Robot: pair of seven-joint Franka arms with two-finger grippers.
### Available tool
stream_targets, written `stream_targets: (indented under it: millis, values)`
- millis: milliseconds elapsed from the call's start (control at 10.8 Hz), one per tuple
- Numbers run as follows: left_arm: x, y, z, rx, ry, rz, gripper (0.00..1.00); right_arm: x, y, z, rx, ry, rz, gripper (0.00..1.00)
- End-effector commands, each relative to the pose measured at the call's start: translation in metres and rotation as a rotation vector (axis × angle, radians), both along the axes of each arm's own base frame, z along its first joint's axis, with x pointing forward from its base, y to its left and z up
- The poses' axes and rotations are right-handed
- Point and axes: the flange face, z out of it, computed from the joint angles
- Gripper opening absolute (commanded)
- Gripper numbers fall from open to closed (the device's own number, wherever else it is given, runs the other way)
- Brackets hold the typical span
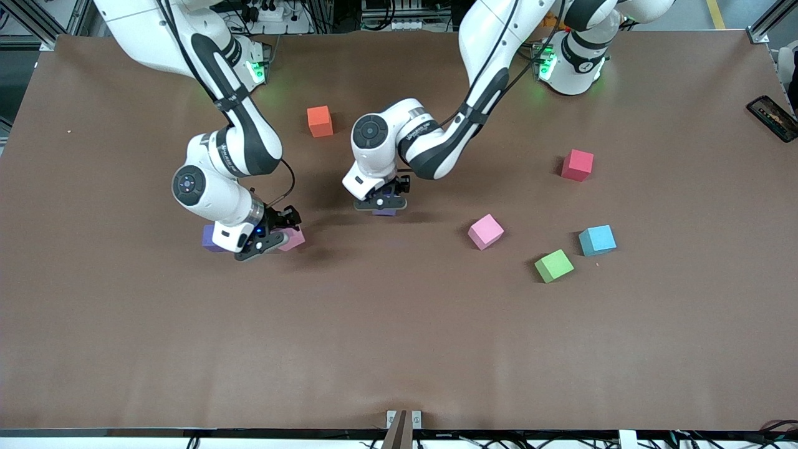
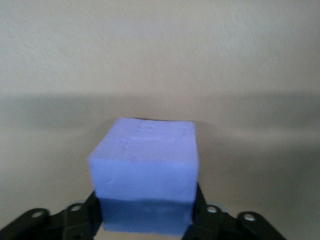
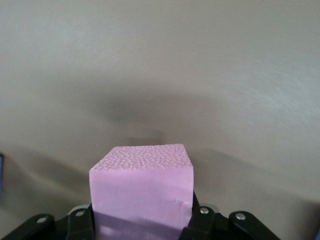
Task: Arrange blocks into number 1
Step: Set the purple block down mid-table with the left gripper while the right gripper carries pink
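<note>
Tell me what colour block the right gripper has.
Light pink. The right gripper is shut on the pink block, clearest in the right wrist view.

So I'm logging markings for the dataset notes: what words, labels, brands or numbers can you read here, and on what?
Nothing reads cleanly.
Left arm: a line of dark lettering on the white link, too small to read.
Right arm: similar lettering, too small to read.
Phone at the table's edge: lit screen, nothing legible.
Purple block in the left hand and pink block in the right hand: plain, no marks.
</note>
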Motion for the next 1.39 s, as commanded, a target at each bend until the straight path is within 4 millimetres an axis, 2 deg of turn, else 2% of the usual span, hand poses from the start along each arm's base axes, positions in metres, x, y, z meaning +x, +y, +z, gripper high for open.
stream_targets:
  millis: [0, 185, 278, 464, 649, 834, 1113, 1205, 1298]
  values:
    - [-0.009, -0.011, 0.001, -0.007, -0.008, -0.019, 1.0, -0.009, 0.005, 0.017, 0.002, 0.031, -0.23, 0.52]
    - [-0.007, -0.011, 0.006, -0.01, -0.012, 0.002, 1.0, -0.009, 0.029, 0.026, -0.001, 0.045, -0.372, 0.52]
    - [-0.006, -0.011, 0.014, -0.017, -0.019, 0.016, 1.0, -0.007, 0.036, 0.032, 0.006, 0.035, -0.377, 0.52]
    - [-0.003, -0.009, 0.031, -0.017, -0.026, 0.039, 1.0, 0.003, 0.043, 0.042, 0.021, 0.011, -0.373, 0.52]
    - [-0.006, -0.004, 0.045, 0.032, 0.001, 0.035, 1.0, 0.003, 0.051, 0.042, 0.025, 0.005, -0.364, 0.52]
    - [-0.005, 0.012, 0.067, 0.088, 0.033, 0.029, 1.0, 0.003, 0.051, 0.042, 0.025, 0.005, -0.363, 0.52]
    - [0.025, 0.071, 0.081, 0.128, 0.057, 0.13, 1.0, 0.002, 0.058, 0.04, 0.025, 0.005, -0.354, 0.52]
    - [0.038, 0.1, 0.077, 0.15, 0.067, 0.204, 1.0, 0.002, 0.065, 0.036, 0.022, 0.006, -0.341, 0.52]
    - [0.061, 0.136, 0.071, 0.159, 0.071, 0.303, 1.0, 0.005, 0.083, 0.034, 0.024, -0.003, -0.315, 0.52]
